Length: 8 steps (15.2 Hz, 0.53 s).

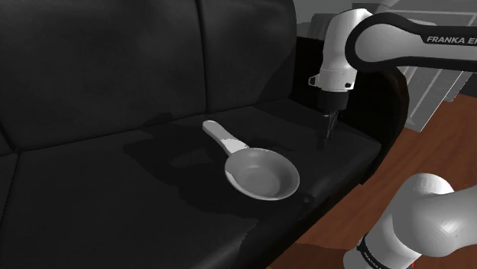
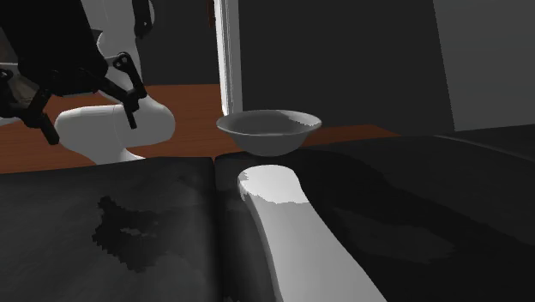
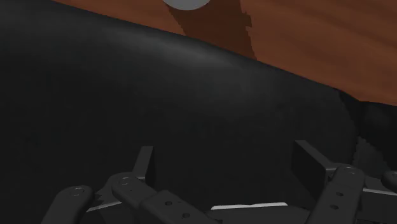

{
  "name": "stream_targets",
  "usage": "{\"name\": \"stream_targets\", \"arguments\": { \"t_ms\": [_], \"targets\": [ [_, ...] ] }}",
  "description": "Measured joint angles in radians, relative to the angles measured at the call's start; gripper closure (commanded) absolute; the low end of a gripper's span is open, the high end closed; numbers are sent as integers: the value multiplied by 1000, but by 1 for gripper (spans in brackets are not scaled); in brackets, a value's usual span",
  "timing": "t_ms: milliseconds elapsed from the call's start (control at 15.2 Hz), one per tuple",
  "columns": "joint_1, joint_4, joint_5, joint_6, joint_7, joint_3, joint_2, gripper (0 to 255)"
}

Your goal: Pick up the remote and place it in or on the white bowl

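Dim overall; the black sofa (image 1: pixel 115 176) swallows most light, with a faint sheen on the seat and no hard glare. Blocky-edged shadow patches on the cushion, a jagged one on the wood floor (image 3: pixel 305 44). The white bowl (image 1: pixel 264 176) is duller than the robot arm.

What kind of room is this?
Probably a living room: the remote and white bowl lie on a black sofa, with a brown wooden floor beside it.
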Motion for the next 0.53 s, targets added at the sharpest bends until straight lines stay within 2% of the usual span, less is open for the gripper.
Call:
{"name": "stream_targets", "arguments": {
  "t_ms": [198,528],
  "targets": [
    [3,18,15,25,29,21,32,0],
    [13,103,62,113,147,105,159,0]
  ]
}}
